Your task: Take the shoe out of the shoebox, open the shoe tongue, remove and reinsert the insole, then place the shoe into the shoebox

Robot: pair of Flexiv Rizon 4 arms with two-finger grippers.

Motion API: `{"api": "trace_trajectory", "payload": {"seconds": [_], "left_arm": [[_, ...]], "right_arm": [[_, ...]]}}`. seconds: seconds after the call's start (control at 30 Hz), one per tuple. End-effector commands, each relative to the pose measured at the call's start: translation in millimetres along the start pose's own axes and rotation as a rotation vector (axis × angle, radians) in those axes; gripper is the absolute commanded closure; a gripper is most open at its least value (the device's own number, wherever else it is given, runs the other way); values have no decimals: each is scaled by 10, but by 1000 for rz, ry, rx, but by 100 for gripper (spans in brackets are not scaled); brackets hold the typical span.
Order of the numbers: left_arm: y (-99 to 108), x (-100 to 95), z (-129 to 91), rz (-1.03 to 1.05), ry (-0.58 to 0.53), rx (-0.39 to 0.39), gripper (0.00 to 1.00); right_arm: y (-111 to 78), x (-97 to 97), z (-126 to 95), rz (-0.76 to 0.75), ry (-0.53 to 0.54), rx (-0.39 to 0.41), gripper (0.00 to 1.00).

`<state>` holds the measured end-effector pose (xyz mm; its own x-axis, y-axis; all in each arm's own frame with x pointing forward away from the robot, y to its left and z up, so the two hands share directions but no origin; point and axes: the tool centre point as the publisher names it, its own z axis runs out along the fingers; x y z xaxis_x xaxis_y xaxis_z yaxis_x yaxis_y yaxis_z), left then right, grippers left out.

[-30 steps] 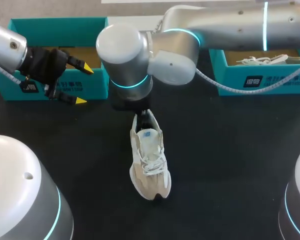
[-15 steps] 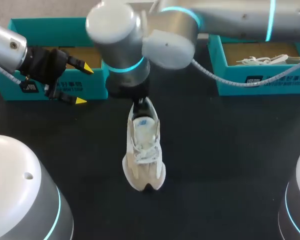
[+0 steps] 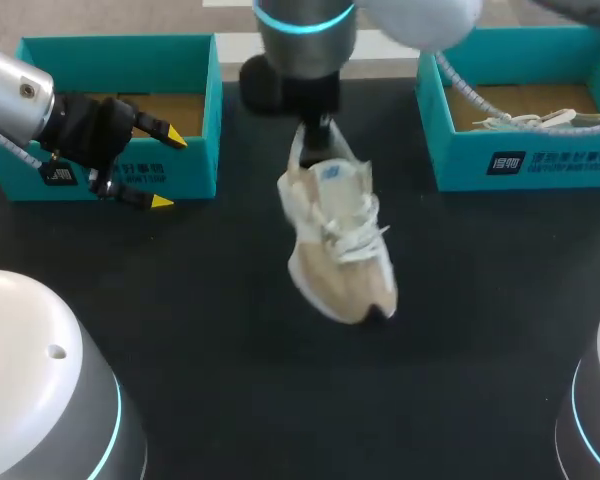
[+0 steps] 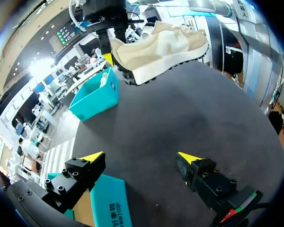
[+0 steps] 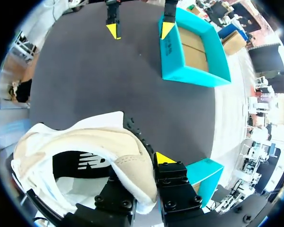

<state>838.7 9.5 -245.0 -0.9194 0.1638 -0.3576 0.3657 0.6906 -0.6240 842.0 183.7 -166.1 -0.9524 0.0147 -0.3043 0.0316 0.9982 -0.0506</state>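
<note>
A beige and white shoe (image 3: 337, 238) hangs above the black table (image 3: 210, 330), toe pointing to the front. My right gripper (image 3: 316, 128) is shut on its heel collar. In the right wrist view one finger sits inside the shoe (image 5: 85, 146) and the yellow-tipped one (image 5: 164, 159) presses outside the heel. From the left wrist view the shoe (image 4: 161, 47) floats clear of the table, sole down. My left gripper (image 3: 152, 168) stands open and empty in front of the left teal shoebox (image 3: 202, 150), well left of the shoe.
A second teal shoebox (image 3: 525, 160) at the back right holds another white shoe (image 3: 525, 120). The left shoebox (image 5: 194, 52) shows a bare cardboard floor.
My right arm has lifted the shoe off the table and carried it back and to the right. The left arm has not moved.
</note>
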Motion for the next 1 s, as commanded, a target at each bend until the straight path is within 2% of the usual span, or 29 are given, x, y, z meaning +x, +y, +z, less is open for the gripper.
{"api": "trace_trajectory", "payload": {"seconds": [0.03, 0.1, 0.67, 0.8, 1.0], "left_arm": [[-3, 5, -5, 0, 1, -3, 0], [-3, 5, -5, 0, 1, -3, 0], [-3, 5, -5, 0, 1, -3, 0], [-3, 5, -5, 0, 1, -3, 0], [-3, 5, -5, 0, 1, -3, 0]], "right_arm": [[-260, -51, -405, -15, -27, -22, 100], [-306, -93, -453, 15, -50, -9, 100], [-306, -93, -453, 15, -50, -9, 100], [-644, -304, -460, -12, -32, 33, 100], [-1373, -703, -410, -64, -29, 100, 100]]}}
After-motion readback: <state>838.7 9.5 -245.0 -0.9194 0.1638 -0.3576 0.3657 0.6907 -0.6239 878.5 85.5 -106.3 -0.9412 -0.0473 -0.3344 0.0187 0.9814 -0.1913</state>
